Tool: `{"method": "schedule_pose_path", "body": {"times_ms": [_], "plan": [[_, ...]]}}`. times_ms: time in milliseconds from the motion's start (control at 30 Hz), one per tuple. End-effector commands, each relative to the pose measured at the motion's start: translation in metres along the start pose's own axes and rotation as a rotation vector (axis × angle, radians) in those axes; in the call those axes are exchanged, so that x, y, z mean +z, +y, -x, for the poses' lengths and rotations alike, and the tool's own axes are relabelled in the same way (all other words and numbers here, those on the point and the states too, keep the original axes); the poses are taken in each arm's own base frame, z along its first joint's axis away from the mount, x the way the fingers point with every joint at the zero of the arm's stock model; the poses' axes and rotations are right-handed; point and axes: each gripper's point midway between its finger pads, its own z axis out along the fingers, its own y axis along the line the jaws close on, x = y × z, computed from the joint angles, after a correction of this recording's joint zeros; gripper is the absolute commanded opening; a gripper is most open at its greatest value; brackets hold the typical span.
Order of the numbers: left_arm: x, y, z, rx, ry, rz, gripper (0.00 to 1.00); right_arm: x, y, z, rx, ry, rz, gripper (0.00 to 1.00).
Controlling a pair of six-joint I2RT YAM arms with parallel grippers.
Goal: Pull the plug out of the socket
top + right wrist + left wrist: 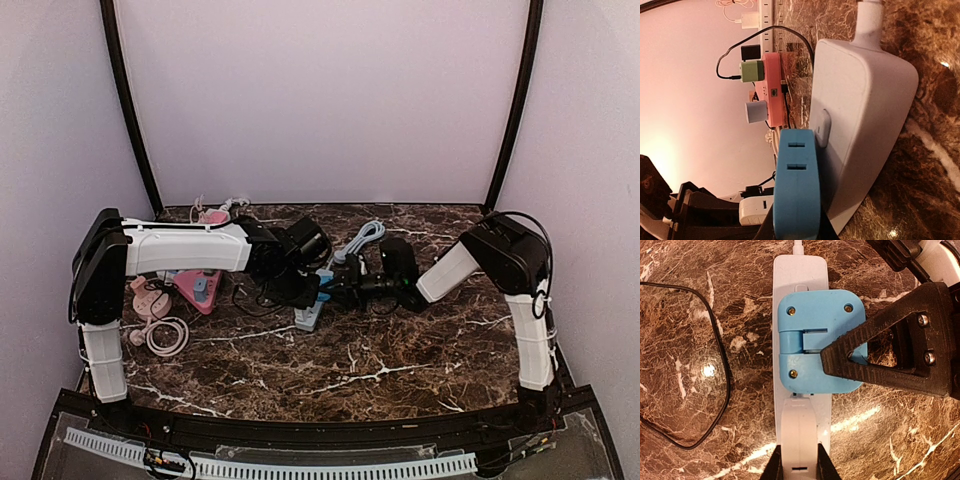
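With the right gripper (796, 231) pinching the blue plug (796, 180) at lower centre and the left gripper (800, 469) clamping a white block (799, 432) on the power strip (799, 270), a skewed pull may drag the strip up.

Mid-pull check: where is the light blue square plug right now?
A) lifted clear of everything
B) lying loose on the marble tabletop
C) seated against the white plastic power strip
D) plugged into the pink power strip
C: in the right wrist view the light blue square plug sits against the face of the white plastic power strip, not lifted away from it.
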Motion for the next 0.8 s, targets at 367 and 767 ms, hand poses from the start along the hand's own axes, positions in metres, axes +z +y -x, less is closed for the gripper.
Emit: {"method": "schedule_pose_path", "body": {"times_ms": [367,767], "plan": [[0.043,0.022,-0.064,0.015,0.219,0.09,0.0,-0.013,0.065,0.005,-0.122,-0.049,0.275,0.0],[0.044,0.021,-0.065,0.017,0.22,0.086,0.0,-0.022,0.079,0.005,-0.176,-0.071,0.287,0.0]]}}
